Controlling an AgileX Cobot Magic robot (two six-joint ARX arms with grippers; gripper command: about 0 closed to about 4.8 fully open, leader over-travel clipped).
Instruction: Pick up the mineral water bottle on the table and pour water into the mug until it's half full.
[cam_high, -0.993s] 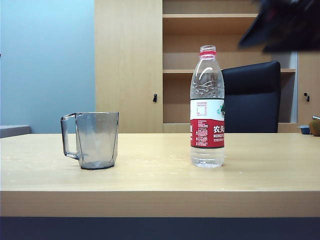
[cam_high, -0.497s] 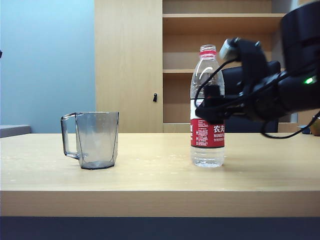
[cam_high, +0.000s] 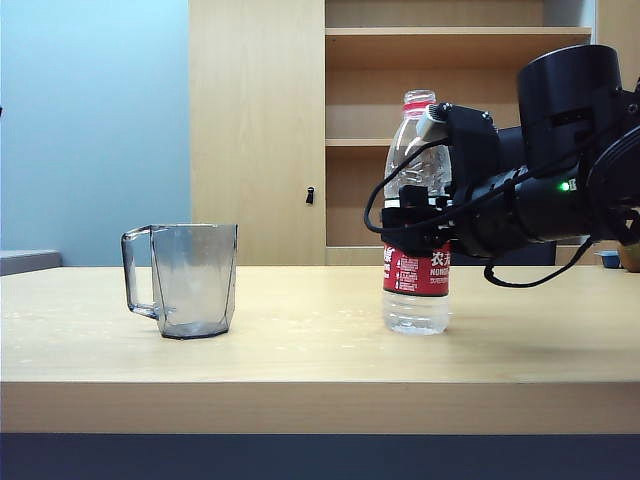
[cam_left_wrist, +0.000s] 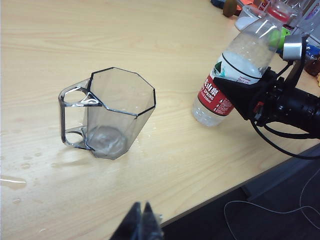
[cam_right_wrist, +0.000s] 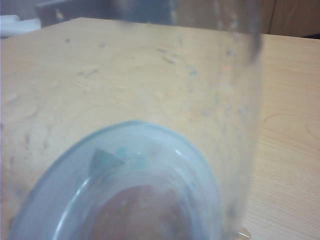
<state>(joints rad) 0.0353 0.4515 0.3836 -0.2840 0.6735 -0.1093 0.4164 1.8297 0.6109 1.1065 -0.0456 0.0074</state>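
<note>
Exterior view shows our right gripper (cam_high: 413, 222) level at the bottle (cam_high: 415, 285), its black jaws at the label's upper part. The bottle stands upright on the table (cam_high: 300, 350), right of centre, and has no cap on its neck. The mug (cam_high: 183, 279) sits well apart to the left, upright, handle turned away from the bottle.

From the left wrist view the right gripper (cam_left_wrist: 235, 92) sits around the bottle (cam_left_wrist: 216, 100) at mid-height, with the jaws at its sides. Whether they have clamped down or only bracket it, we cannot tell; the bottle's base appears to rest on the table (cam_left_wrist: 150, 30). The right wrist view is filled by the bottle's clear wall up close and settles nothing about the grip.

Our left gripper (cam_left_wrist: 141, 225) shows only as dark fingertips close together, hovering near the table's front edge on the mug's (cam_left_wrist: 107, 115) side. The mug looks empty, with a few droplets on the wood near it.

We judge the grasp to be the step in hand. Next we need a firm squeeze without crushing the thin plastic, then a straight lift, since the open neck would spill at any tilt, and a carry leftward to above the mug.
</note>
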